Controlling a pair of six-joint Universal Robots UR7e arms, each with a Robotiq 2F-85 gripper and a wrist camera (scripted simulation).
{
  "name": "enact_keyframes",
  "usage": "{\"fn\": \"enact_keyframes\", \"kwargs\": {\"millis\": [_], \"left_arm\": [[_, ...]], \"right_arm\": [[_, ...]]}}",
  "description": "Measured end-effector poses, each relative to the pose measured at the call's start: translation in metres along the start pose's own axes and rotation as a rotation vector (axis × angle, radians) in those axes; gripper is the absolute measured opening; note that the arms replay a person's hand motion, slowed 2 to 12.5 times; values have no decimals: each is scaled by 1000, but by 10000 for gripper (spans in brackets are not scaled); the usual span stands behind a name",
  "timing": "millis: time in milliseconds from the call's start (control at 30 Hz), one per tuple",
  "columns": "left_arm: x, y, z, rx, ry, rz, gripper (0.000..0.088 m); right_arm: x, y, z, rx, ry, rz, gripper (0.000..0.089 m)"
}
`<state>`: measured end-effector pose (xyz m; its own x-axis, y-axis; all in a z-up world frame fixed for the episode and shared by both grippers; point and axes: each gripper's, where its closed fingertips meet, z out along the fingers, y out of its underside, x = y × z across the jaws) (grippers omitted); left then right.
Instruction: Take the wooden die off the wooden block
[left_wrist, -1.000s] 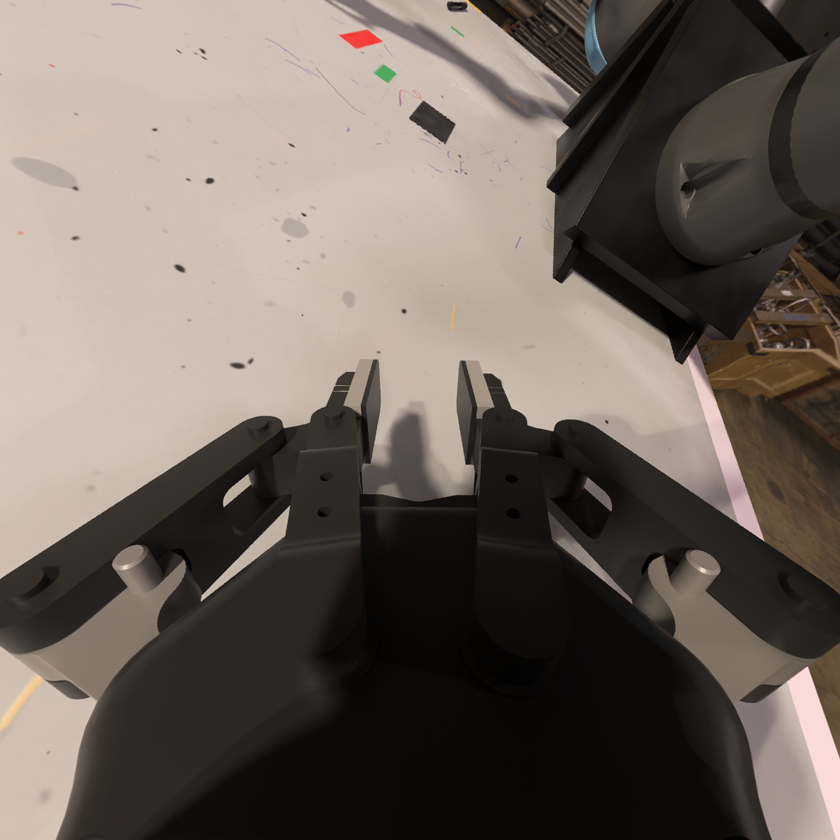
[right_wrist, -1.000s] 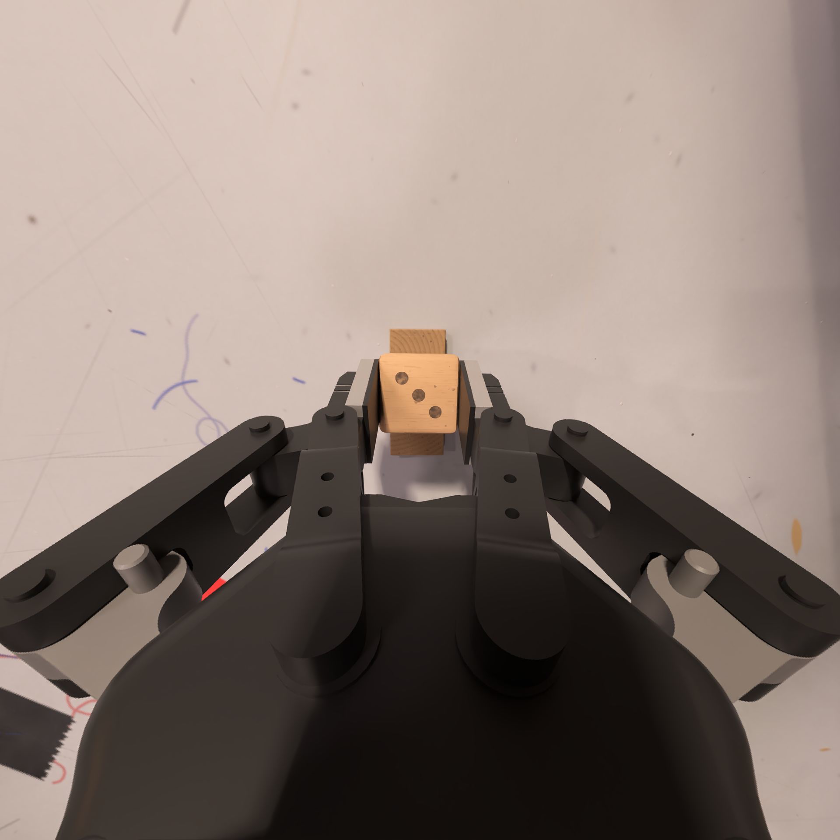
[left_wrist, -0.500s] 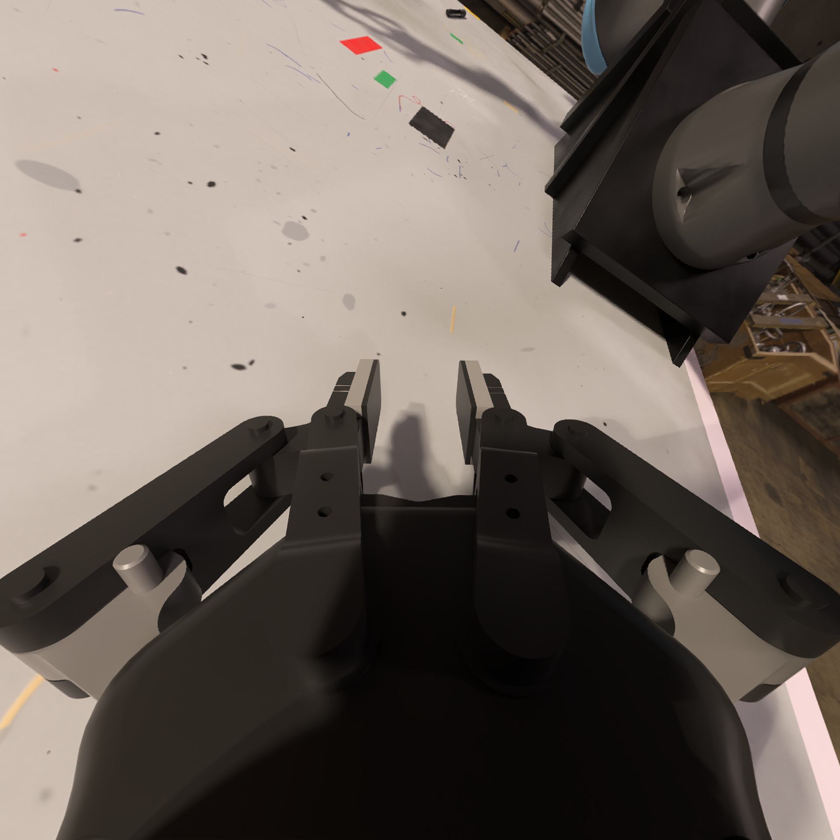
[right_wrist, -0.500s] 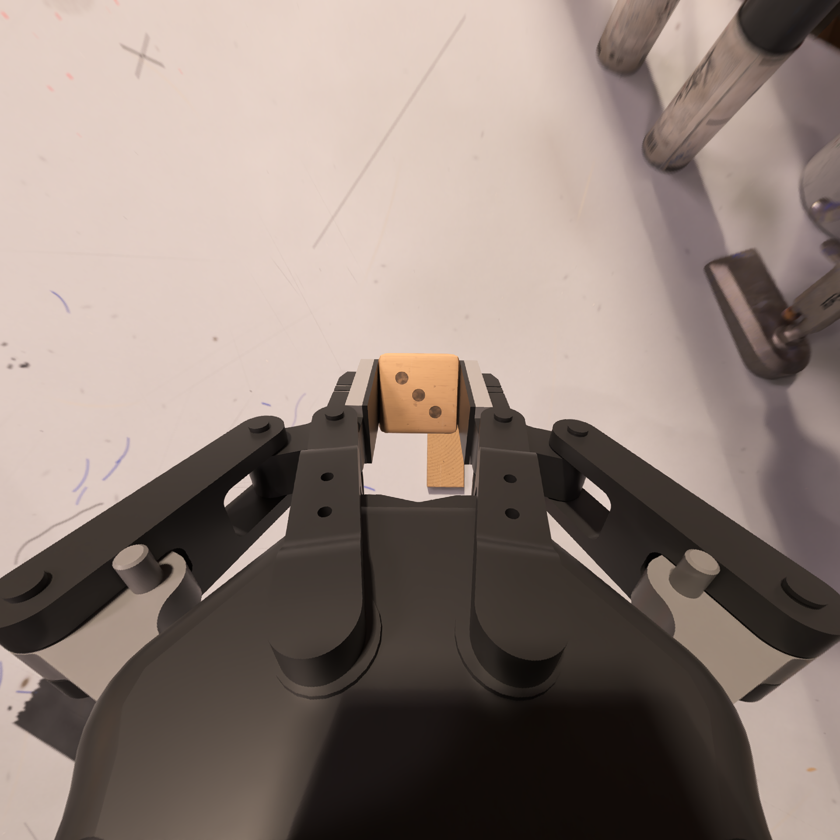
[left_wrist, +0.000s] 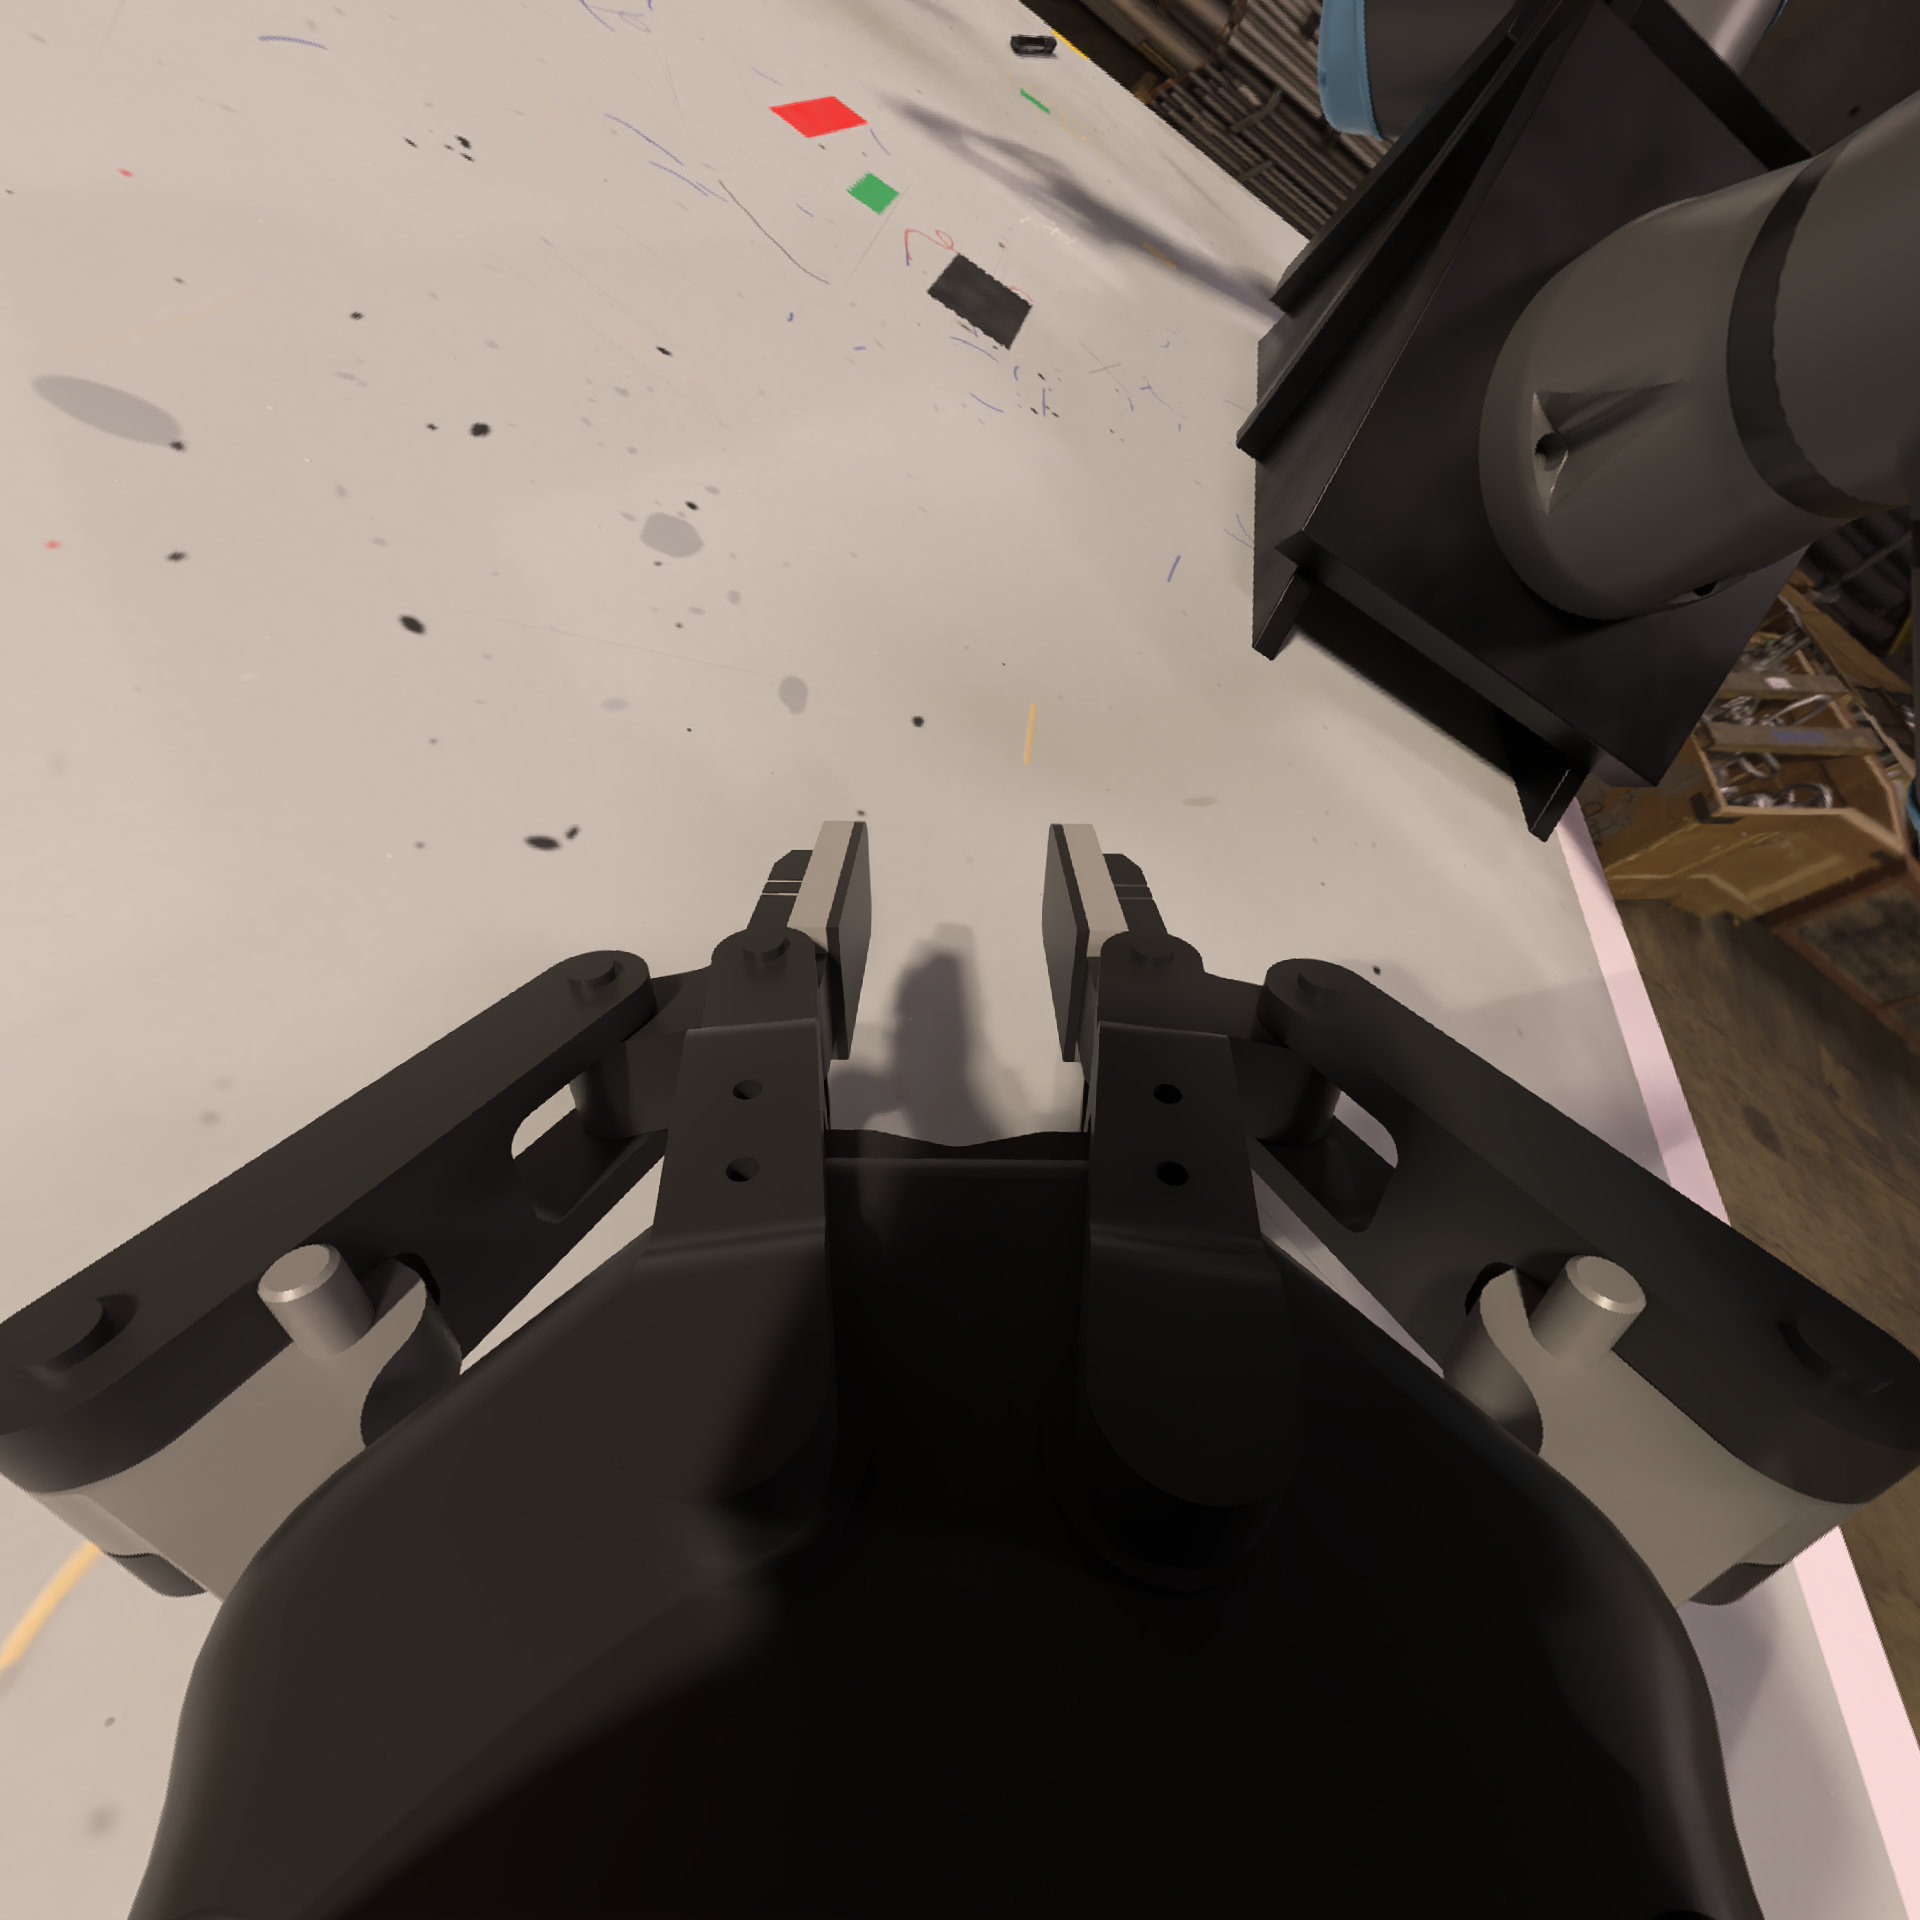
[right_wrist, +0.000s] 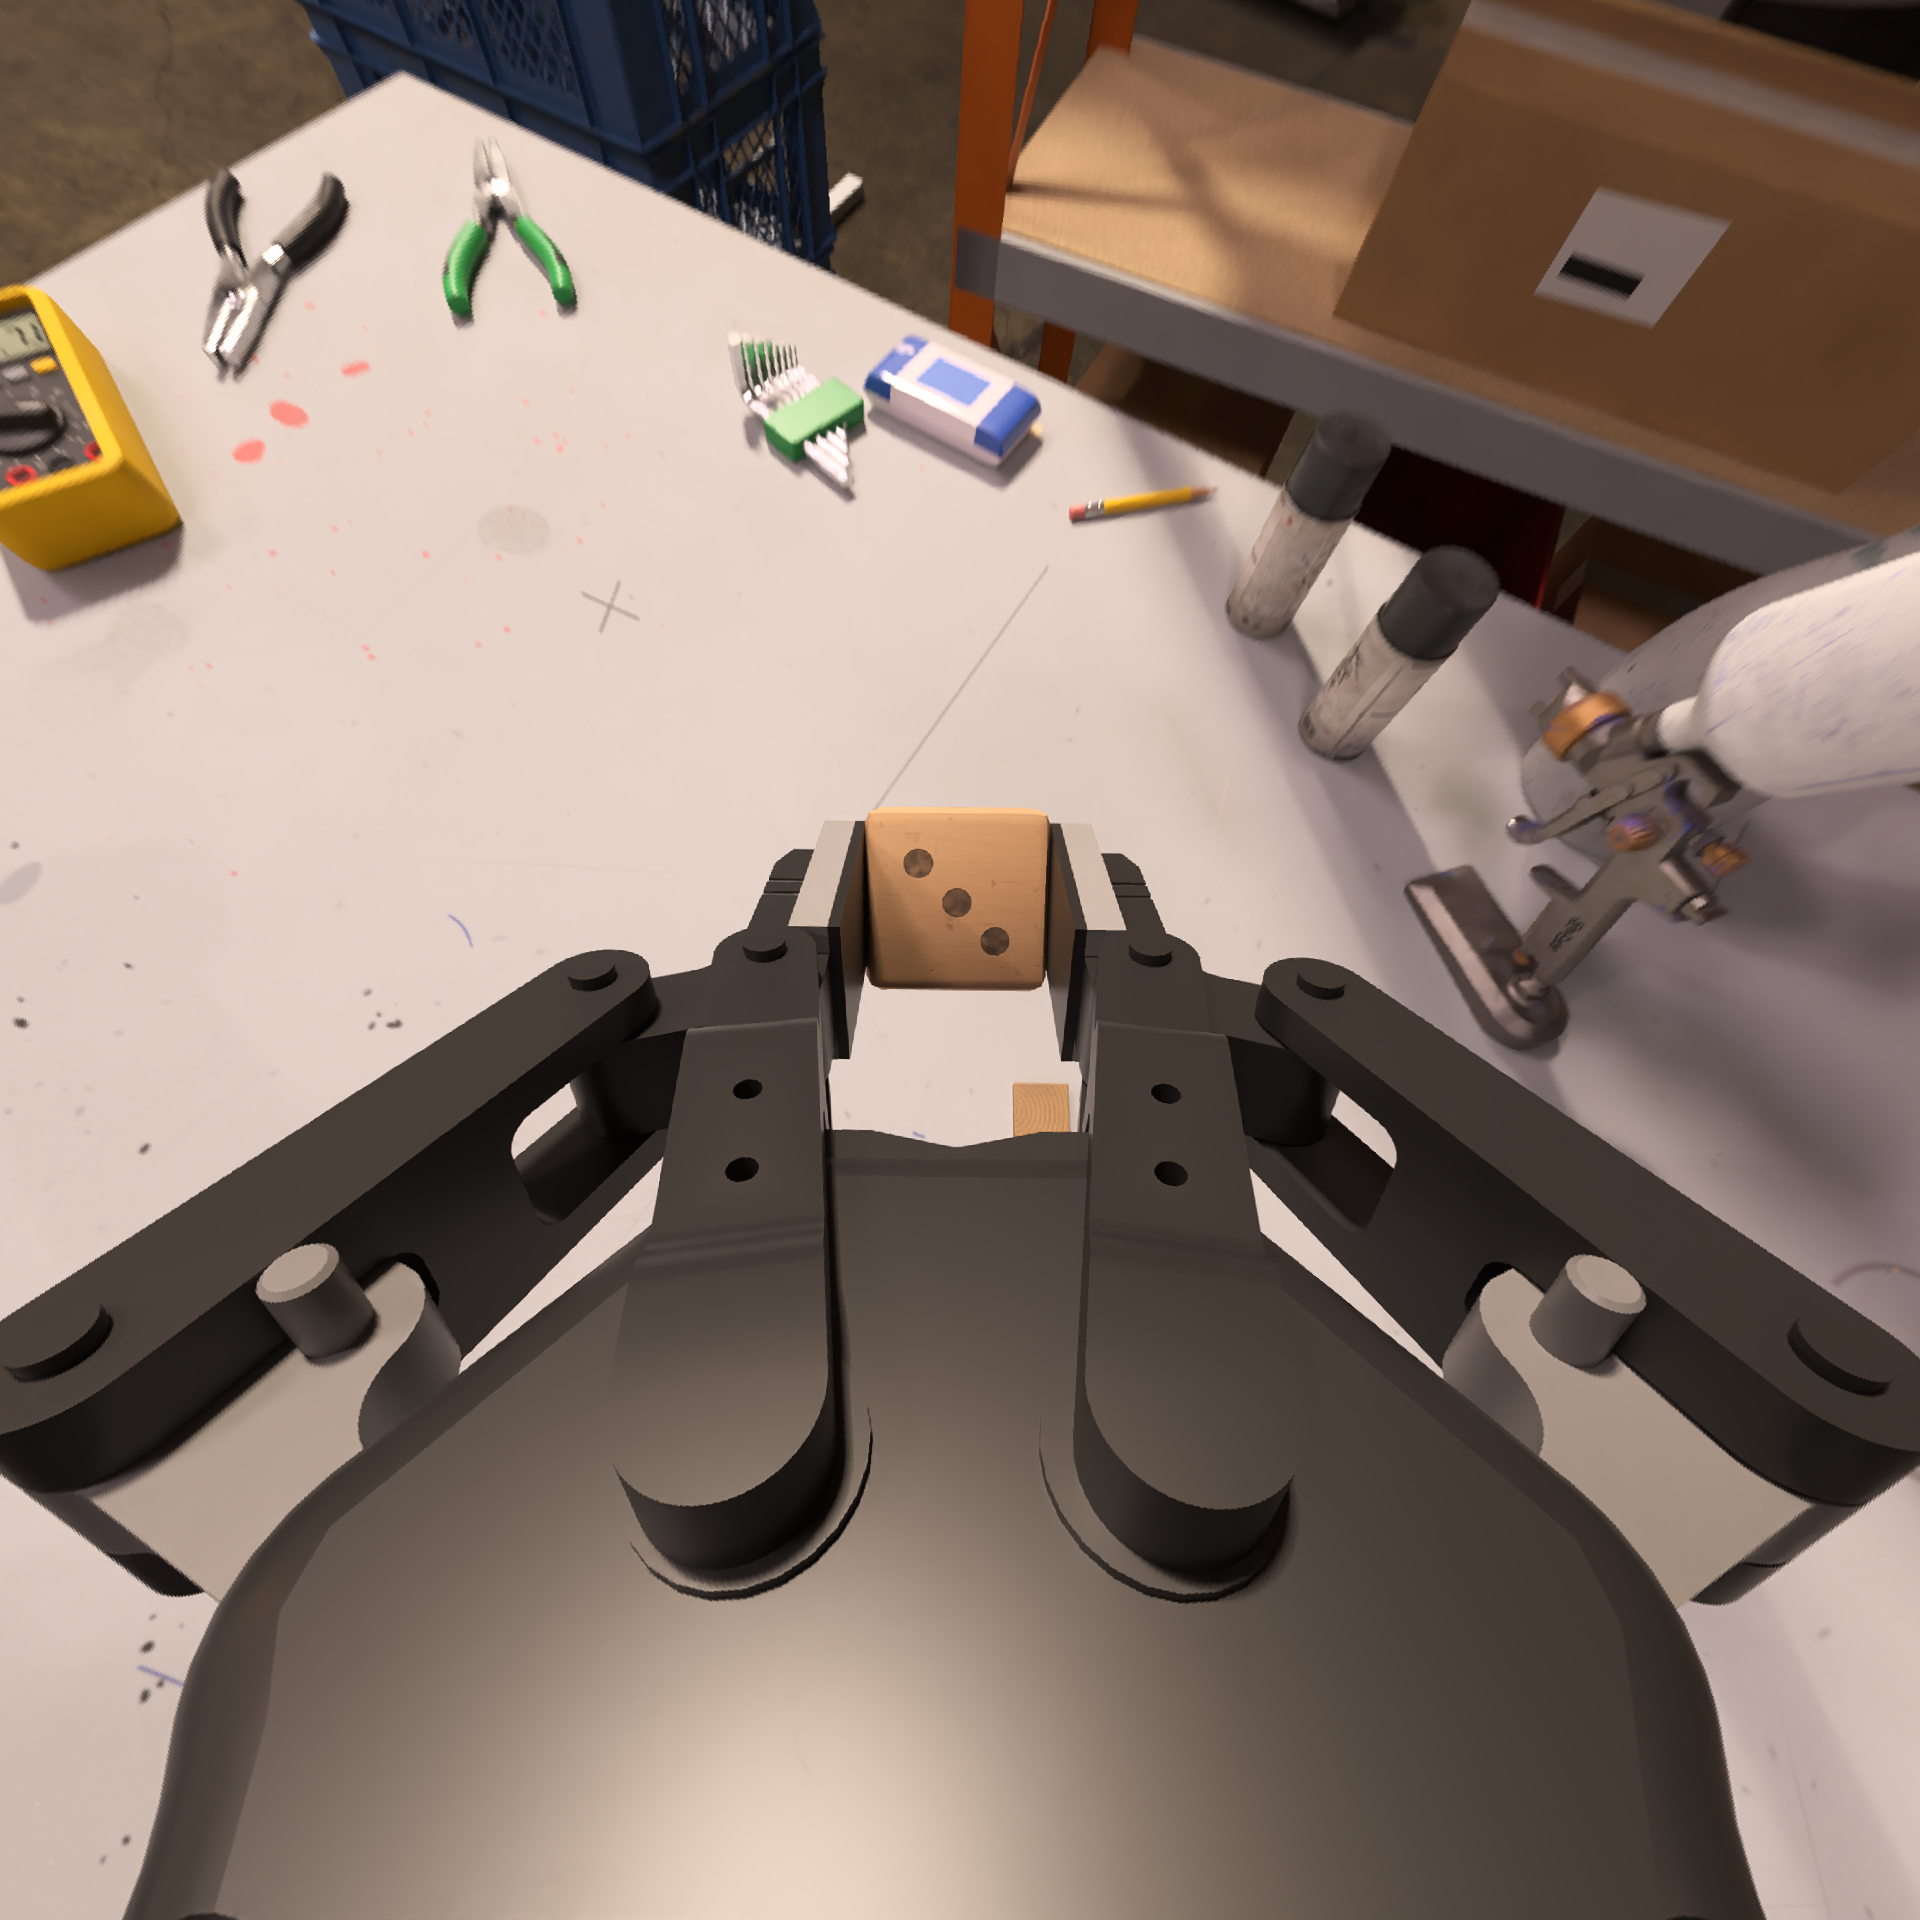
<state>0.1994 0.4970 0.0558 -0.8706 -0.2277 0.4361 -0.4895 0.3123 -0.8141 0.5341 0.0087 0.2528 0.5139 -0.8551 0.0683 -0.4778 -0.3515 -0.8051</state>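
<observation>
Above the tabletop (right_wrist: 727, 727), well clear of the wooden block (right_wrist: 1040, 1108) glimpsed below, the wooden die (right_wrist: 956, 899) is held pinched in the right claw (right_wrist: 956, 904). Elsewhere, the left claw (left_wrist: 956, 914) is kept spread and empty. If released carelessly, the die could roll towards the spray cans (right_wrist: 1382, 655) and spray gun (right_wrist: 1621, 831) lined along the tabletop's edge.

Matte black linkage bars on each pincer (left_wrist: 956, 914) (right_wrist: 956, 904), grey pivot pins, pale grey knuckles, paired screw holes, flat dark pads.

The scuffed white table (right_wrist: 727, 727) carries pliers (right_wrist: 507, 244), a multimeter (right_wrist: 62, 436) and a wooden block (right_wrist: 1040, 1108).
</observation>
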Motion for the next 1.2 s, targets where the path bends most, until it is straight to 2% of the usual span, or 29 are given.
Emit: {"fn": "enact_keyframes", "kwargs": {"millis": [233, 533, 867, 1200], "left_arm": [[0, 0, 0, 2, 3, 2, 305], [1, -1, -1, 7, 3, 6, 305], [1, -1, -1, 13, 2, 8, 304], [1, -1, -2, 18, 3, 9, 303]], "right_arm": [[-13, -49, -44, 82, 27, -24, 300], [-26, -103, -94, 140, 68, -58, 300], [-30, -157, -144, 198, 144, -96, 300], [-34, -202, -197, 264, 207, -115, 300]]}}
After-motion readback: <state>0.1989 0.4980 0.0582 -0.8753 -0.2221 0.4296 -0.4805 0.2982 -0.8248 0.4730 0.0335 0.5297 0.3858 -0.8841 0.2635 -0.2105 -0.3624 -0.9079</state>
